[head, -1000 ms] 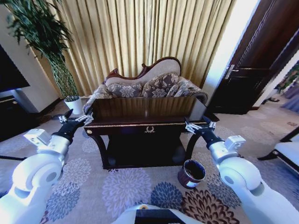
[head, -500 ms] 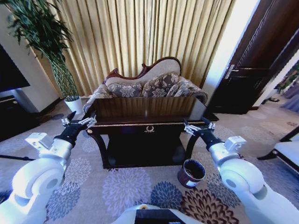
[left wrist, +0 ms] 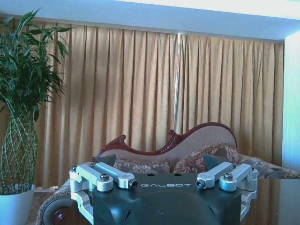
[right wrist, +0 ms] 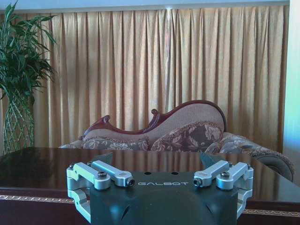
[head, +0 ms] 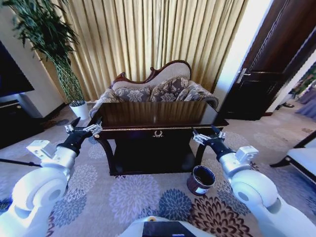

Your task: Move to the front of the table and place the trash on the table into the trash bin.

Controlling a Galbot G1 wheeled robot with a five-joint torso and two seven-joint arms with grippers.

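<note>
Both grippers stand with jaws spread wide and nothing held: in the head view the left gripper [head: 83,129] hangs at the table's [head: 158,114] 9 o'clock corner and the right gripper [head: 206,136] at its 3 o'clock corner, each just off the front rail. One trash bin [head: 201,180] sits on the carpet at about 5 o'clock from the table, close to its right front leg. No trash can be made out on the glossy top from here, so a count of litter is zero as far as can be told; a risk is that the robot closes in and the arms clip the table corners, or the base nudges the bin aside. One sofa [head: 155,90] stands behind at 12 o'clock, one potted plant [head: 59,59] at 10 o'clock. From the left wrist view, the left gripper [left wrist: 165,182] faces the sofa [left wrist: 173,152]. From the right wrist view, the right gripper [right wrist: 163,180] looks across the bare dark table [right wrist: 47,161].
</note>
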